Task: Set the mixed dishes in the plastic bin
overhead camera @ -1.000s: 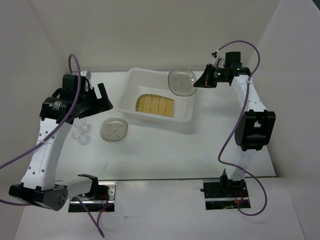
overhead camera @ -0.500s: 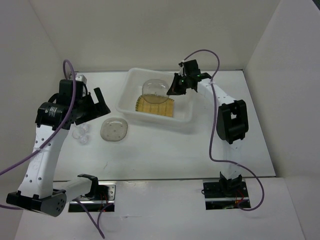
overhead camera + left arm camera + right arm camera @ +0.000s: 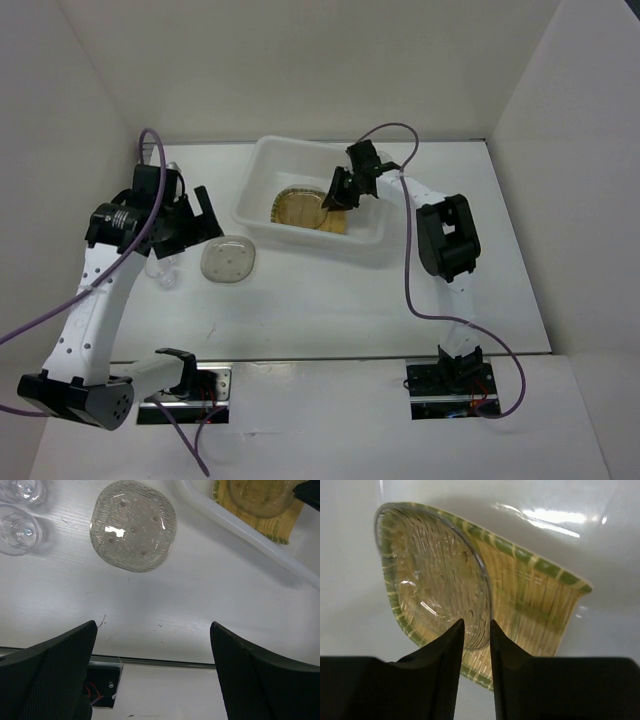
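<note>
The plastic bin [image 3: 262, 176] stands at mid-table with the yellow fan-shaped plate [image 3: 336, 220] lying in it. My right gripper [image 3: 338, 190] reaches down into the bin, opening on the rim of a translucent saucer [image 3: 300, 206] that rests low over the plate. In the right wrist view the saucer [image 3: 432, 575] covers the left part of the plate [image 3: 540, 600], its edge between my right gripper's [image 3: 476, 625] fingers. The second saucer [image 3: 228, 260] lies on the table left of the bin, with two clear glass cups [image 3: 160, 272] further left. My left gripper [image 3: 196, 212] hovers open and empty above them.
In the left wrist view, the saucer [image 3: 132, 525], the two cups [image 3: 20, 522] and the bin's rim [image 3: 240, 527] lie ahead of my left gripper [image 3: 152, 626]. White walls enclose the table on three sides. The arm bases [image 3: 185, 380] sit at the near edge.
My right gripper carried the saucer from above the bin's right rim leftward and down onto the plate inside the bin. My left gripper shifted slightly nearer the table saucer.
</note>
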Controlling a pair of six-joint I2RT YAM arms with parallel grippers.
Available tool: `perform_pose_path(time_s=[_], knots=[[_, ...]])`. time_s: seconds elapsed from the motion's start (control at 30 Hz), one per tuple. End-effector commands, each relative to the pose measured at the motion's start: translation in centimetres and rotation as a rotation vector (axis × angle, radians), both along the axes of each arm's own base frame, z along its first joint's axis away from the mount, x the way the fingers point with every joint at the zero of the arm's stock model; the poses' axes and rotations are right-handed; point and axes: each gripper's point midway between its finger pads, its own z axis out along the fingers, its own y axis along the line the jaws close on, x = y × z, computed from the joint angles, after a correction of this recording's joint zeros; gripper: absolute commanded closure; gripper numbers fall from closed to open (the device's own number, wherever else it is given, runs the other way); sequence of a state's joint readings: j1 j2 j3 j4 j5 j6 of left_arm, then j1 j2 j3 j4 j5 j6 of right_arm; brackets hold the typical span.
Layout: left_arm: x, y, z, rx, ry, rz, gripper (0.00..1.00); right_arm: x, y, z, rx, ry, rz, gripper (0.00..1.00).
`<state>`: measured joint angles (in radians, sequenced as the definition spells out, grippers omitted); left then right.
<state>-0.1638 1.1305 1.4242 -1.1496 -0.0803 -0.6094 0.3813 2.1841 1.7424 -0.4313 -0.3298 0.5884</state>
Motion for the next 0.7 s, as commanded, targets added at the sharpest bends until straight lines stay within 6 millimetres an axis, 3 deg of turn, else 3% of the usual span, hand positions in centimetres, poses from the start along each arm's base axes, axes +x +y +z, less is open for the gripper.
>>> perform_pose_path(time_s=[0.0, 0.1, 0.17, 0.2, 0.27, 0.33, 0.37, 0.4, 0.43, 0.47, 0.53, 0.57, 0.6, 0.63, 0.67], knots=[[0.8, -0.2, 0.2, -0.018, -0.022, 0.000, 0.00, -0.8, 0.5, -1.2, 0.023, 0.023, 0.001, 0.65], [0.7, -0.2, -0.7, -0.009, -0.003, -0.007, 0.00, -1.4, 0.3, -1.0, 0.023, 0.023, 0.001, 0.50], [0.7, -0.1, -1.3, -0.016, -0.002, -0.003, 0.00, -0.5, 0.5, 0.8, 0.030, -0.034, 0.019, 0.33], [0.8, -0.1, -0.9, -0.014, -0.026, -0.011, 0.00, -0.1, 0.4, 2.0, 0.023, -0.063, 0.019, 0.30], [0.7, -0.3, -1.4, -0.016, -0.024, -0.024, 0.00, 1.4, 0.7, 6.6, 0.031, -0.181, 0.040, 0.21], [1.1, 0.0, -1.7, -0.002, -0.034, -0.035, 0.00, 2.6, 0.0, 10.2, 0.040, -0.277, 0.042, 0.18], [0.7, 0.0, -2.6, 0.002, -0.008, -0.051, 0.00, 3.1, -0.5, 14.1, 0.052, -0.360, 0.044, 0.17], [1.2, 0.1, -3.3, 0.004, 0.004, -0.058, 0.00, 3.7, -1.6, 16.3, 0.039, -0.432, 0.060, 0.15], [1.3, -0.1, -4.1, 0.014, 0.021, -0.099, 0.00, 3.8, -2.5, 20.4, 0.041, -0.523, 0.060, 0.14], [1.5, 0.5, -6.9, 0.035, 0.089, -0.105, 0.00, 3.5, -4.5, 24.1, 0.040, -0.610, 0.114, 0.14], [1.9, 0.3, -8.0, 0.040, 0.109, -0.127, 0.00, 2.7, -5.0, 27.8, 0.060, -0.693, 0.161, 0.14], [2.0, 0.4, -9.4, 0.027, 0.134, -0.125, 0.00, 2.7, -7.1, 29.0, 0.058, -0.710, 0.154, 0.14], [3.0, -0.2, -10.1, 0.002, 0.137, -0.160, 0.00, 2.0, -8.2, 31.6, 0.071, -0.761, 0.163, 0.12], [3.7, -0.4, -10.4, -0.007, 0.134, -0.166, 0.00, 1.7, -9.4, 32.5, 0.081, -0.772, 0.162, 0.12], [4.3, -0.6, -10.7, -0.016, 0.133, -0.172, 0.00, 1.5, -11.8, 33.1, 0.102, -0.761, 0.147, 0.12]])
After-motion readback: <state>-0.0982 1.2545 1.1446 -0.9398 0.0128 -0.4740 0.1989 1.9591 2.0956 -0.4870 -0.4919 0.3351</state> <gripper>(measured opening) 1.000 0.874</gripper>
